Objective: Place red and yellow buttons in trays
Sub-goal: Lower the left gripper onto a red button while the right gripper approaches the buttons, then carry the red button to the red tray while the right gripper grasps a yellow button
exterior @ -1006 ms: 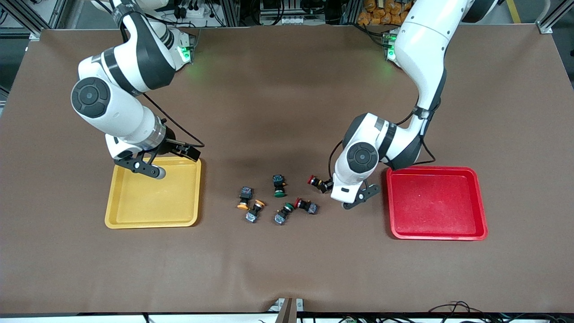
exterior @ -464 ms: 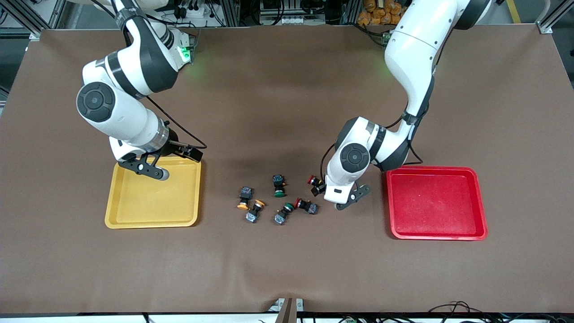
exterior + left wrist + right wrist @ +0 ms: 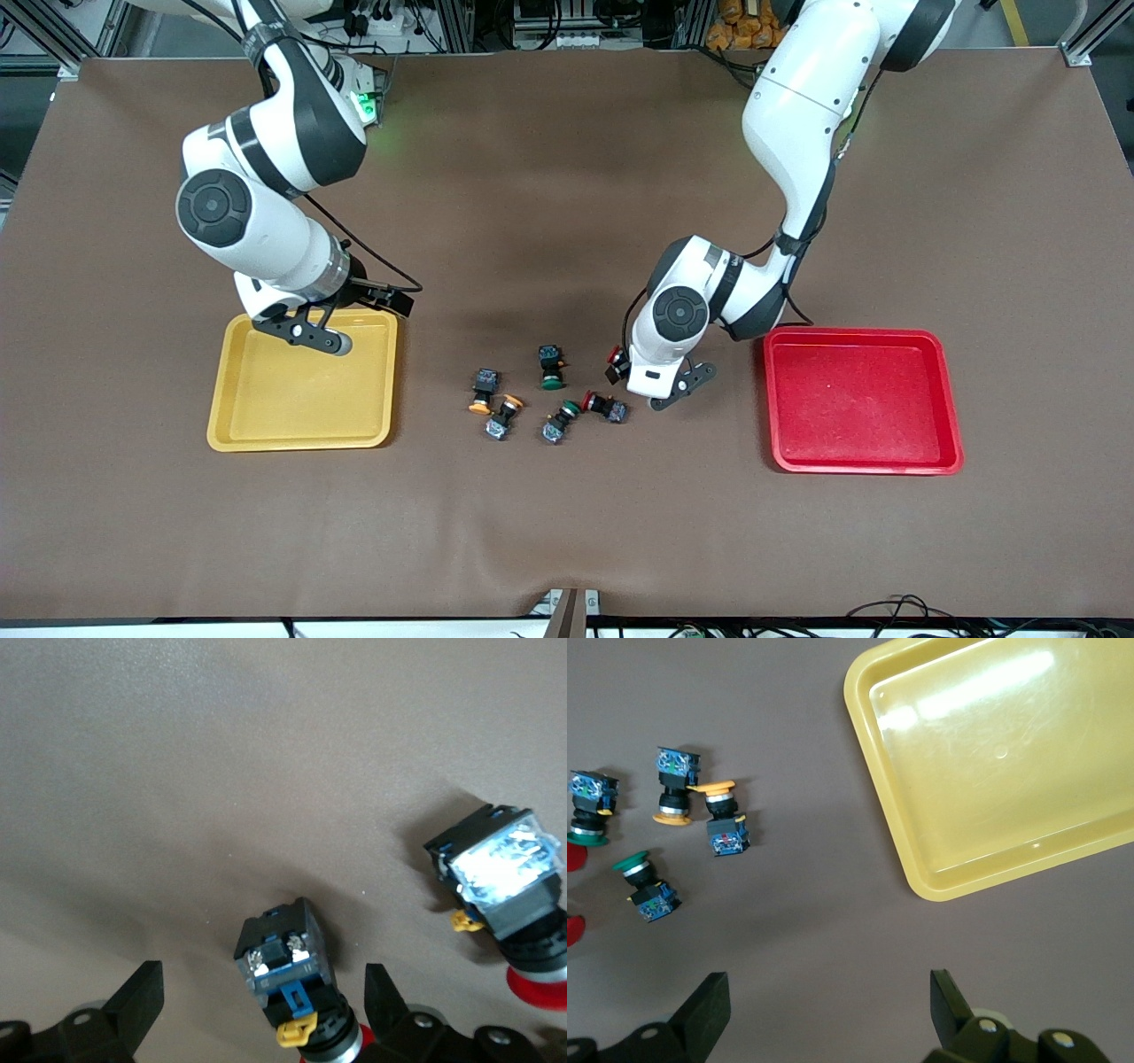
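Two end effectors spread, empty: left end effector (image 3: 663,387) over red button (image 3: 297,970); right end effector (image 3: 306,332) over bare table near yellow tray (image 3: 301,434). Red tray (image 3: 864,461) empty. Risk: off-centre pinch tips button, nudges neighbour.

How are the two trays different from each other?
The yellow tray lies toward the right arm's end of the table, the red tray toward the left arm's end. The right gripper hangs open over bare table near the yellow tray; nothing hangs over the red tray, and the open left gripper is above a red button beside it. Both are shallow, rectangular, round-cornered, and hold no buttons.
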`<action>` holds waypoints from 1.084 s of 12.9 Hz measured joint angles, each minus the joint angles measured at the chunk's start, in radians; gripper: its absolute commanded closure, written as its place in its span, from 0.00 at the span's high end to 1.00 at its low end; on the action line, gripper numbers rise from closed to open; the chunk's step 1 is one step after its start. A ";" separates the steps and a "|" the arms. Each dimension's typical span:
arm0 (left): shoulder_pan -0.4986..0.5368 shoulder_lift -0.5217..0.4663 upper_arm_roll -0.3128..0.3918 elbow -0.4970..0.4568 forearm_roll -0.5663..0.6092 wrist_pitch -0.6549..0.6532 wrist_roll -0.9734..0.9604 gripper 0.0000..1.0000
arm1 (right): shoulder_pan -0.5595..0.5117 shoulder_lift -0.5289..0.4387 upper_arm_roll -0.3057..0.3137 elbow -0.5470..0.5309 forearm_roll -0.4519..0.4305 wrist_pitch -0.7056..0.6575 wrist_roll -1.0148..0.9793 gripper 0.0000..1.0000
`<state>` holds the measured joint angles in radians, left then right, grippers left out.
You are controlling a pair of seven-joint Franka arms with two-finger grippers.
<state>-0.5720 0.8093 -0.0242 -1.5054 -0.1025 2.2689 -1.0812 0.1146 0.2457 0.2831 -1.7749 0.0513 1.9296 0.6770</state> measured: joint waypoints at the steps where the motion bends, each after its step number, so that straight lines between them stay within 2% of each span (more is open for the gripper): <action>1: 0.000 0.000 0.001 0.001 0.000 0.001 0.000 1.00 | 0.004 0.005 0.000 0.000 0.000 0.000 0.000 1.00; 3: 0.000 0.000 0.001 0.004 0.000 0.001 0.000 1.00 | 0.013 0.013 0.000 0.000 0.000 0.000 0.000 1.00; 4: 0.000 0.000 0.001 0.005 0.000 0.001 0.000 0.95 | 0.016 0.017 0.000 0.000 0.000 0.001 0.000 1.00; 8: 0.000 0.000 0.001 0.005 0.000 0.001 -0.002 0.57 | 0.048 0.045 0.001 0.003 0.000 0.026 0.000 1.00; 12: 0.001 0.000 0.002 0.007 0.000 0.001 -0.004 0.18 | 0.111 0.116 0.002 0.063 0.000 0.045 0.024 1.00; 14: 0.003 0.000 0.004 0.009 0.000 0.001 -0.017 0.05 | 0.127 0.149 0.002 0.082 -0.003 0.083 0.046 1.00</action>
<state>-0.5694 0.8094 -0.0202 -1.4965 -0.1026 2.2697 -1.0977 0.2417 0.3943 0.2855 -1.6928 0.0479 2.0124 0.7232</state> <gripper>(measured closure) 0.670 0.000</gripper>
